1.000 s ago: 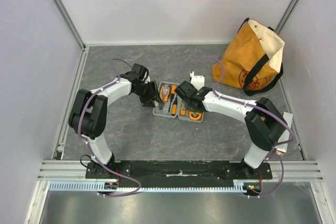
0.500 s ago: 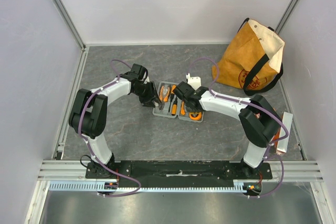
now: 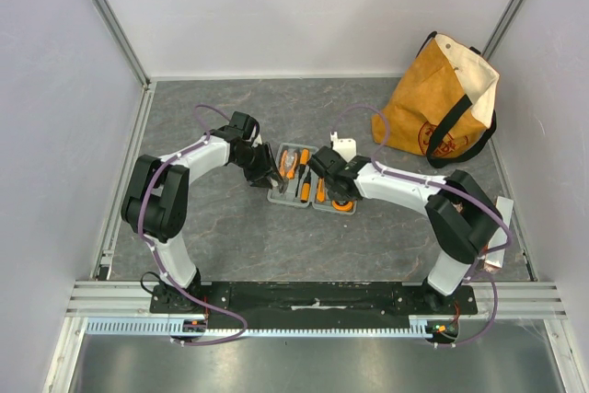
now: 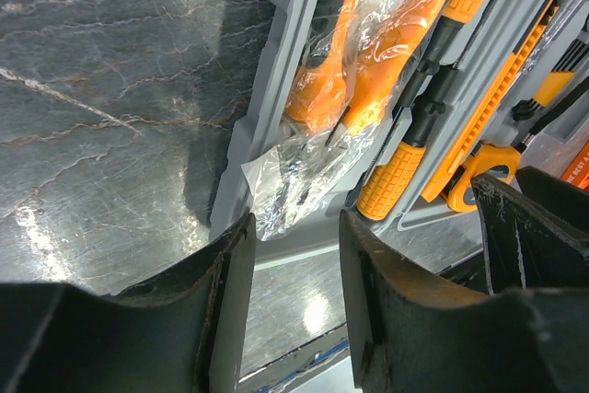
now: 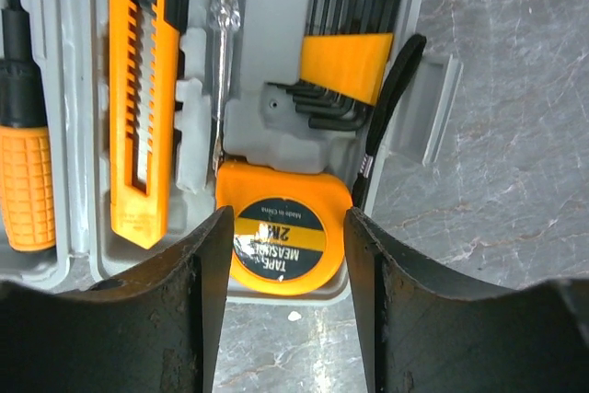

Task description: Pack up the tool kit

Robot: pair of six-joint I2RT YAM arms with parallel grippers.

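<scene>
Arms both fold inward over the tool kit (image 3: 296, 198), which lies open and flat mid-table. Left gripper (image 4: 296, 227) sits at the kit's left edge, pincer moderately parted, holding nothing; kit rim and bare table (image 4: 110, 135) show through the gap. Right gripper (image 5: 287, 227) hangs over the kit's right half, pincer about as wide as the tape measure (image 5: 281, 238) and straddling it; can't tell if it touches. Top view: the right wrist hides most of the kit's right half. Pliers (image 4: 368, 62) are in crinkled plastic wrap, detail unreadable. Knife (image 5: 143, 89) and hex keys (image 5: 345, 71) sit in the kit's slots. Tan bag (image 3: 442, 103) stands well behind-right of the kit.
</scene>
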